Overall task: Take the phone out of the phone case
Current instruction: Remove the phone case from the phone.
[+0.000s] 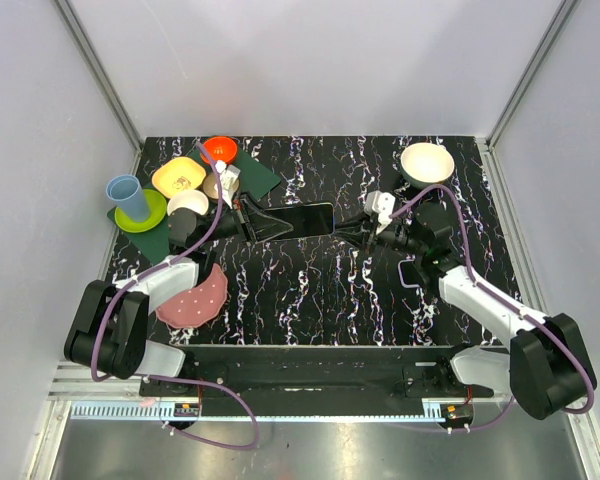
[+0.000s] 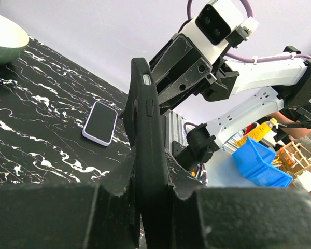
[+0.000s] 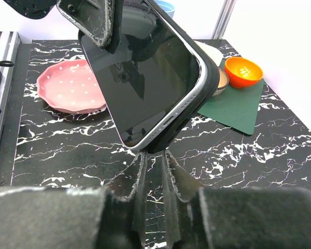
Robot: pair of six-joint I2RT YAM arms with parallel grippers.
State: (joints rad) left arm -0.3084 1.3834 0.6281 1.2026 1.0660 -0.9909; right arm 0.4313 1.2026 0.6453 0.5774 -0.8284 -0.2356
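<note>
Two end effectors share one load in the air over the middle of the tabletop (image 1: 310, 290): the phone (image 1: 308, 217), not yet out of its black case (image 3: 211, 78). It lies lengthwise between them, parallel to the far edge and well clear of the surface. The left end effector (image 1: 270, 226) has its fingers pressed onto the two broad faces of the case at the left end; its wrist view shows the case edge-on and upright between them, side buttons facing the camera. The right end effector (image 1: 348, 230) meets the opposite end with its fingers almost together, pinching the case at its lower corner. From the right wrist the dark screen and silver frame show inside the case rim, tilted. On the tabletop, a second phone (image 2: 99, 122) with a lilac rim lies flat under the right arm, toward the right edge. A pink plate (image 1: 195, 297) sits near the left arm toward the near edge, a white bowl (image 1: 427, 162) stands by the far right corner, and an orange bowl (image 3: 242, 71) touches a green mat (image 3: 233, 104) near the far left corner.
</note>
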